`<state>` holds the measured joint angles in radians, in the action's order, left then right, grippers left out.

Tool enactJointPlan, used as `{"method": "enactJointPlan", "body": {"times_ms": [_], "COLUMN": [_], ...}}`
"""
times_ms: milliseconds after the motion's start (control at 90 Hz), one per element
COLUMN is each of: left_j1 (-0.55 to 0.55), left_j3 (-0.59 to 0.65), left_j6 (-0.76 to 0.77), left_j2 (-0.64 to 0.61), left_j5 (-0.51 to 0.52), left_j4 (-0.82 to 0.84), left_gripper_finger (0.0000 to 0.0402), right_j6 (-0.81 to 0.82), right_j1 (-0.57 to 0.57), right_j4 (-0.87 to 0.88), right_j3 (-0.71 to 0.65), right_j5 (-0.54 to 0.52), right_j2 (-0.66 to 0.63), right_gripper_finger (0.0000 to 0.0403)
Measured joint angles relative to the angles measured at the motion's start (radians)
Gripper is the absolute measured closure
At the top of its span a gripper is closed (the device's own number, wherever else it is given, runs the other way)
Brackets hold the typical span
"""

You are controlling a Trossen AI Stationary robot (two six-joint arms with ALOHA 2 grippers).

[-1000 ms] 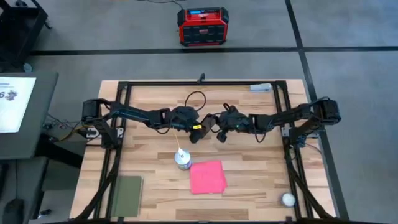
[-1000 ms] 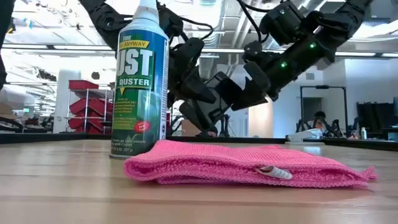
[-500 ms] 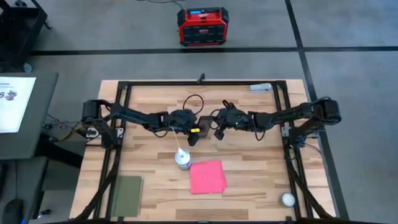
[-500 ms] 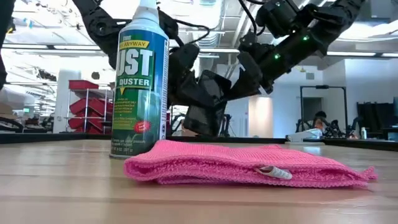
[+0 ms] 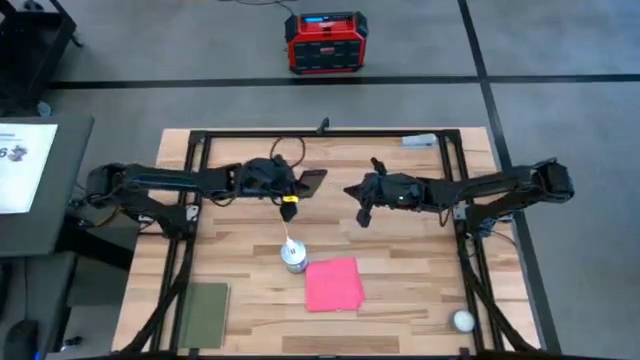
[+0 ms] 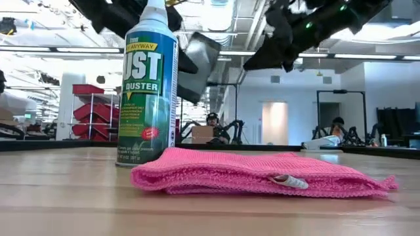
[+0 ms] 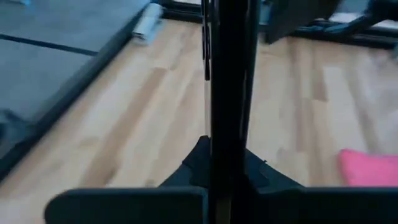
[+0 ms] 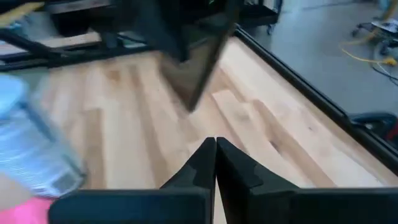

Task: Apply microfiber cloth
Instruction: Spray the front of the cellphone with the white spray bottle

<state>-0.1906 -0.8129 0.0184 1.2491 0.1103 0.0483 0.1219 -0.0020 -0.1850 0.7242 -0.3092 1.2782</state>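
left gripper [image 5: 300, 184] jaws clamped on black phone [image 5: 311, 181], raised above desk [image 5: 400, 290]. right gripper [image 5: 362, 215] jaws closed, empty. microfiber cloth [image 5: 333, 284] flat beside duster can [image 5: 294, 257].

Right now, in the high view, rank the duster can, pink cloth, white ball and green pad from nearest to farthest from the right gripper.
From the right gripper, above the table's middle:
1. Duster can, toward the left and the front edge.
2. Pink cloth, beside the can, nearer the front; close to the can's rank.
3. White ball, front right corner.
4. Green pad, front left corner.
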Motion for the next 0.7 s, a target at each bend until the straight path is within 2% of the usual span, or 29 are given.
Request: {"method": "enactJointPlan", "body": {"times_ms": [367, 633, 700], "left_j1": [-0.098, -0.097, -0.078], "left_j3": [-0.001, -0.001, 0.01], "left_j6": [-0.104, -0.11, -0.094], "left_j2": [-0.188, -0.365, -0.41], "left_j5": [0.03, 0.11, 0.138], "left_j4": [0.154, 0.286, 0.318], "left_gripper_finger": [0.0402, 0.0402, 0.0402], "right_j6": [-0.019, -0.018, -0.018], "right_j1": [0.092, 0.091, 0.091], "right_j4": [0.068, 0.091, 0.081], "right_j3": [0.081, 0.082, 0.082], "right_j5": [0.0, 0.026, 0.06], "right_j2": [0.005, 0.005, 0.005], "right_gripper_finger": [0.0403, 0.0403, 0.0403]}}
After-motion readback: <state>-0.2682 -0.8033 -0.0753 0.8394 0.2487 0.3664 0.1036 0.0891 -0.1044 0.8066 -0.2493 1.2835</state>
